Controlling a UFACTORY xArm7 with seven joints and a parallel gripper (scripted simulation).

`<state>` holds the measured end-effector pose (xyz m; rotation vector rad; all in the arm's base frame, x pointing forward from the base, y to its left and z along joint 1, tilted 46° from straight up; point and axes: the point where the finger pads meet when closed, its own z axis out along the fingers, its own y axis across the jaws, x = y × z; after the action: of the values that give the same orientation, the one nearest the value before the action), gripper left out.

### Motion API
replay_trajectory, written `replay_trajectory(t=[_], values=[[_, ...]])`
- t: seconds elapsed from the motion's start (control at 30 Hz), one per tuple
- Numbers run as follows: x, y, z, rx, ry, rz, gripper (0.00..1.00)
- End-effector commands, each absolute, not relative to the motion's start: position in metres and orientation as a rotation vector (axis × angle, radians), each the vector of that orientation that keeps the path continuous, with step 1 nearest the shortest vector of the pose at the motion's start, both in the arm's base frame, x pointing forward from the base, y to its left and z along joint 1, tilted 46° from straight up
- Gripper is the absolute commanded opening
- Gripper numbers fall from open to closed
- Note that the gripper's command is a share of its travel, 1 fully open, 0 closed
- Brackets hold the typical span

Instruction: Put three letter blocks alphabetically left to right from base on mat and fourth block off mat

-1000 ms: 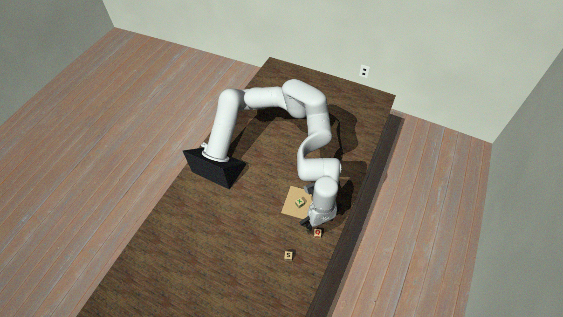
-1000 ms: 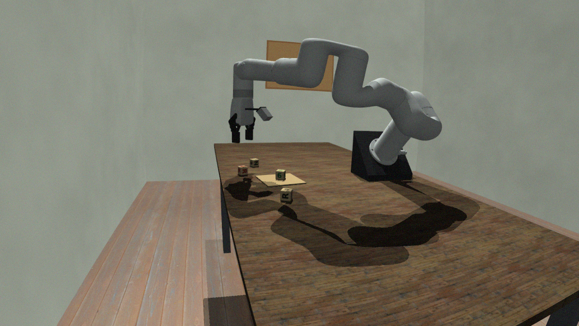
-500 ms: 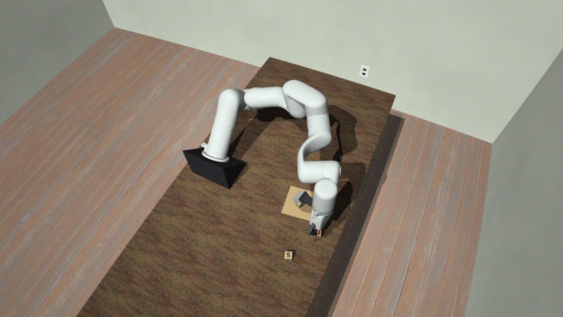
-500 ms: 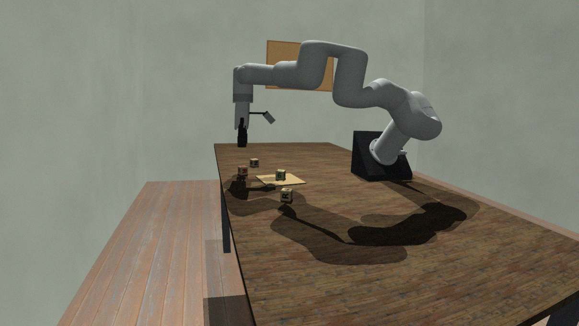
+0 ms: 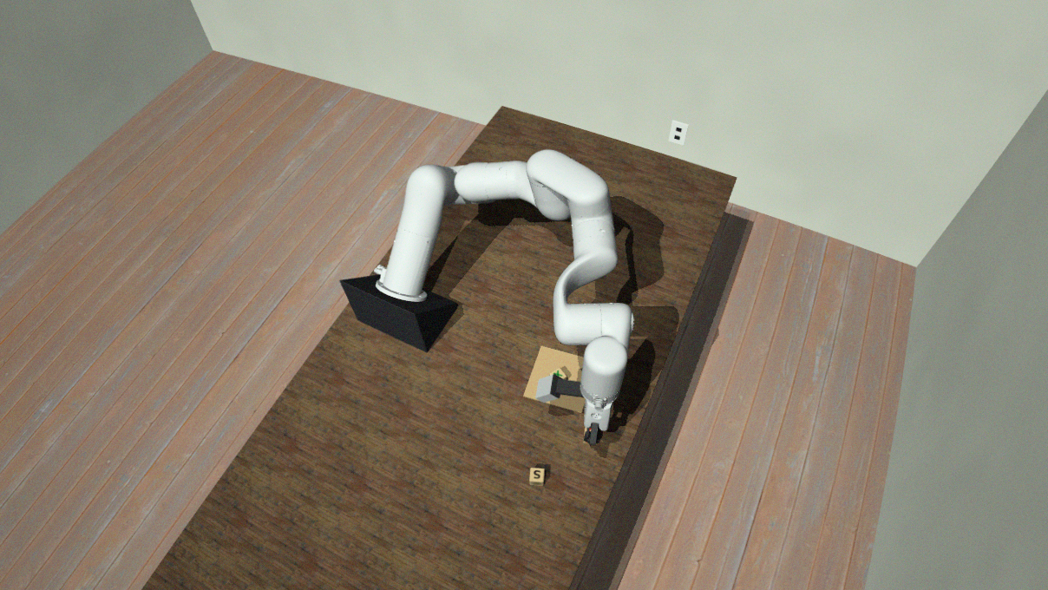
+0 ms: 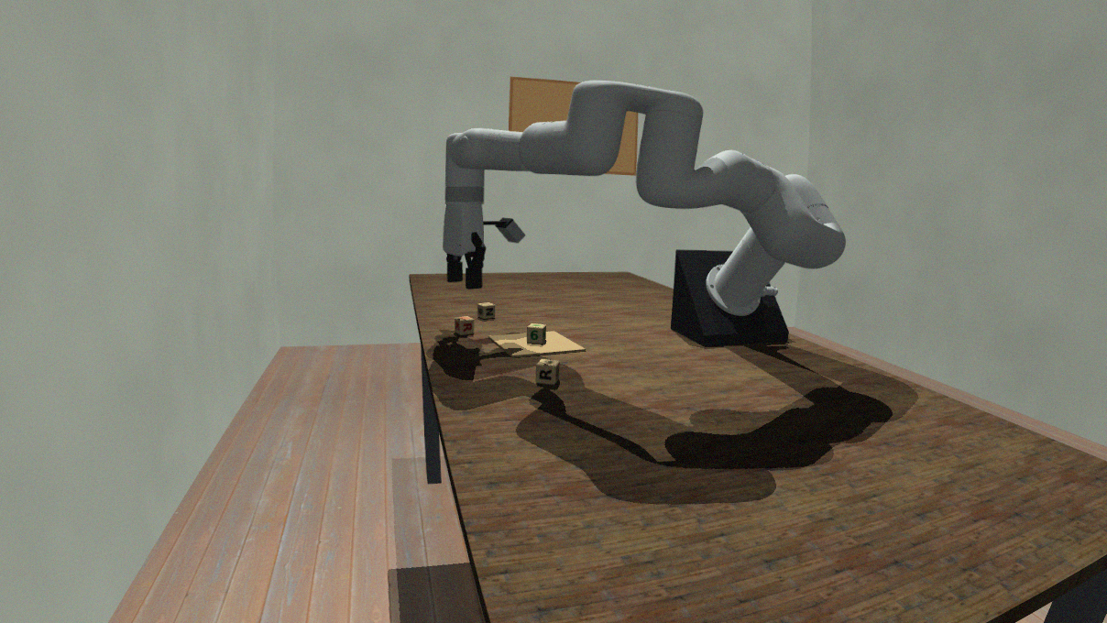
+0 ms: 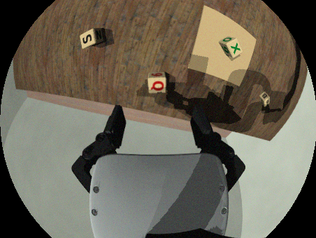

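Note:
The tan mat (image 7: pixel 225 45) lies near the table's long edge and also shows in the side view (image 6: pixel 534 344). A block with a green X on top (image 7: pixel 231 47) sits on it; in the side view (image 6: pixel 535 333) its side shows a 6. A block with a red Q on top (image 7: pixel 157 84) stands on the table just off the mat, near the edge (image 6: pixel 464 325). A block with a black S on top (image 5: pixel 537 475) stands farther off (image 7: pixel 90 38). A fourth block (image 6: pixel 547 373) (image 7: pixel 265 96) with R on its side stands off the mat on the other side. My gripper (image 7: pixel 158 113) (image 6: pixel 465 270) is open and empty, high above the Q block.
The table's long edge (image 7: pixel 140 115) runs right beneath the fingers. My arm hides the Q block and the fourth block in the overhead view. The black robot base (image 5: pixel 396 311) stands at the table's opposite side.

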<state>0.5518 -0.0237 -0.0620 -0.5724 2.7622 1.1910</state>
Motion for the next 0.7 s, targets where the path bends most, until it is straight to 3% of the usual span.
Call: replay_trajectory(t=[0.0,0.1,0.13,0.67], values=[[0.5527,-0.0258,-0.0611,-0.611,2.74,1.176,1.0],[0.5527,-0.0258,-0.0611,-0.611,2.74,1.176,1.0],[0.5527,-0.0258,-0.0611,-0.611,2.74,1.176,0.69],[0.5527,-0.0258,-0.0611,-0.611,2.74,1.176,0.69]])
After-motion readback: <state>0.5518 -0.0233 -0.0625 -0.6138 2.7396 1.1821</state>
